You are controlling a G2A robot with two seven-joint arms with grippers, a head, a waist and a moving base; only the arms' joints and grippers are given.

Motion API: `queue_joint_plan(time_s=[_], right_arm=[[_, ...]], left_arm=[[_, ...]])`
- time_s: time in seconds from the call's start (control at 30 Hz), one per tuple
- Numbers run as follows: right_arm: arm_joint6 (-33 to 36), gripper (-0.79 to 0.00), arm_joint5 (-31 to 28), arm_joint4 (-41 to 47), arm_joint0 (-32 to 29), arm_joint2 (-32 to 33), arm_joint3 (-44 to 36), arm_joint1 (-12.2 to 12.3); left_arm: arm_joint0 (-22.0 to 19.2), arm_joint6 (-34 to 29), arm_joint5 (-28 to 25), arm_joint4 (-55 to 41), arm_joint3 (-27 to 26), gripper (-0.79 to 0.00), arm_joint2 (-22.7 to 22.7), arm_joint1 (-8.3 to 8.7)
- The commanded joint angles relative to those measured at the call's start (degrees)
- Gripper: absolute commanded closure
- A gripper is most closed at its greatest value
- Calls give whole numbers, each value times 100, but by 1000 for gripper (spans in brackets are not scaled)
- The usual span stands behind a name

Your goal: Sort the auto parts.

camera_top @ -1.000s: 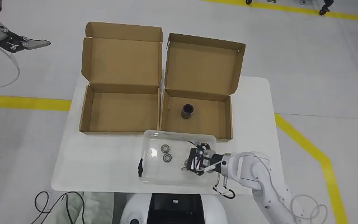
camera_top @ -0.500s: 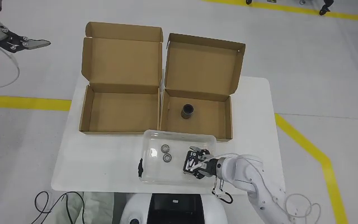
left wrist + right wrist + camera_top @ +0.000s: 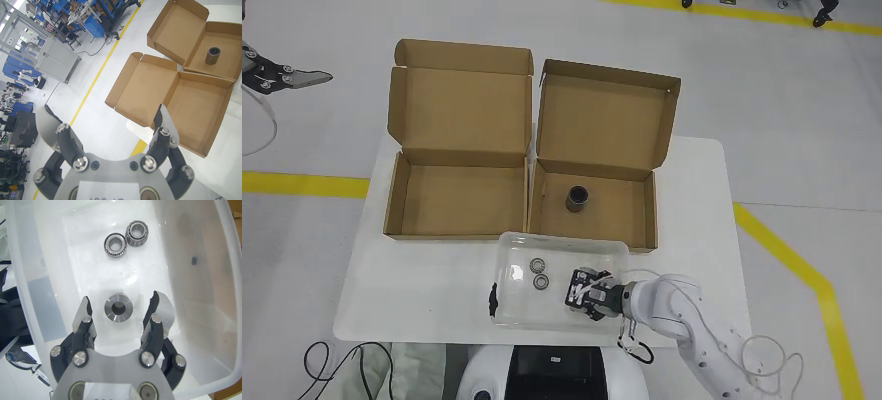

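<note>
Right gripper (image 3: 121,296) is wide open, holding nothing, down in the clear bin (image 3: 28,294) with the metal sleeve (image 3: 118,309) centred between its fingers, untouched – I'd lower straight and close slowly on its sides; bearings (image 3: 115,245) sit well ahead of the tips.

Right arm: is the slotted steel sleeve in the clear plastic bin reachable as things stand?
Probably yes. The right gripper sits open inside the clear plastic bin, jaws either side of the slotted steel sleeve with nothing between. The two steel roller bearings lie side by side, farther off.
</note>
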Motion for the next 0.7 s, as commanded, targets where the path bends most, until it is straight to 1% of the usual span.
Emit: queue_joint_plan(time_s=[0.0,0.07,0.1,0.13,0.17,0.2,0.23,0.27,0.33,0.37,0.5,0.67], right_arm=[[58,-536,34,26,49,-56,42,-8],[119,-499,68,48,97,-115,92,-16],[126,-465,84,71,116,-138,109,-20],[128,-403,95,97,134,-155,133,-22],[140,-369,107,110,149,-170,153,-23],[147,-314,115,122,163,-182,162,-23],[145,-222,135,132,172,-190,168,-23],[142,-166,146,142,177,-197,174,-22],[162,-15,164,155,183,-210,181,-17],[168,0,170,163,187,-216,178,-15],[174,0,185,186,199,-228,137,-3],[-241,0,68,228,176,-148,35,30]], left_arm=[[0,0,0,0,0,-785,0,0],[0,0,0,0,0,-785,0,0],[0,0,0,0,0,-785,0,0],[0,0,0,0,0,-785,0,0],[0,0,0,0,0,-785,0,0],[0,0,0,0,0,-785,0,0],[0,0,0,0,0,-785,0,0],[0,0,0,0,0,-785,0,0],[0,0,0,0,0,-785,0,0],[0,0,0,0,0,-785,0,0],[0,0,0,0,0,-785,0,0],[0,0,0,0,0,-785,0,0]])
